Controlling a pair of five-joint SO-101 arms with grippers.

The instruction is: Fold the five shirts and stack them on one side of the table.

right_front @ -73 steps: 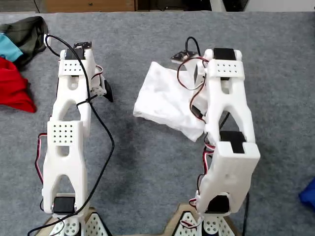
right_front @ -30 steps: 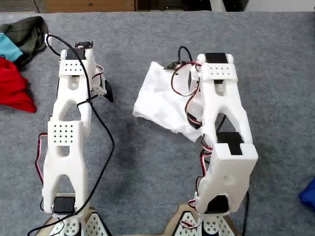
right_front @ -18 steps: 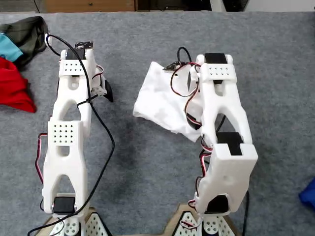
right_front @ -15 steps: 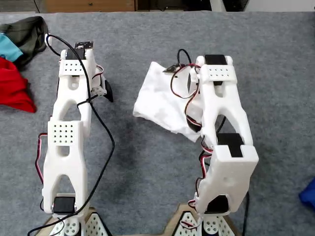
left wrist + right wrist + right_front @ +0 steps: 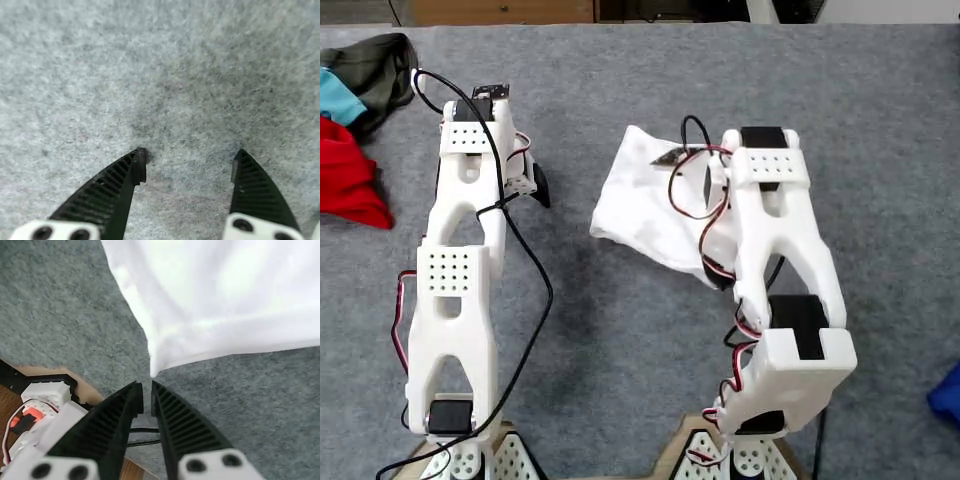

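A white shirt (image 5: pixel 645 205) lies loosely folded on the grey carpet at the table's middle. The right arm (image 5: pixel 775 215) stretches over its right edge and hides its own gripper in the high view. In the right wrist view my right gripper (image 5: pixel 146 387) is shut, with a corner of the white shirt (image 5: pixel 210 295) just past its tips and nothing visibly held. My left gripper (image 5: pixel 190 162) stands open over bare carpet, and in the high view the left gripper (image 5: pixel 535 185) sits apart from the shirt, to its left.
A heap of shirts lies at the far left corner: dark green (image 5: pixel 375 65), teal (image 5: pixel 338 95) and red (image 5: pixel 350 175). A blue cloth (image 5: pixel 948 395) shows at the right edge. The arm bases (image 5: pixel 720 455) stand at the near edge.
The right arm has drawn back toward its base over the white shirt. The shirt and the left arm have stayed put.
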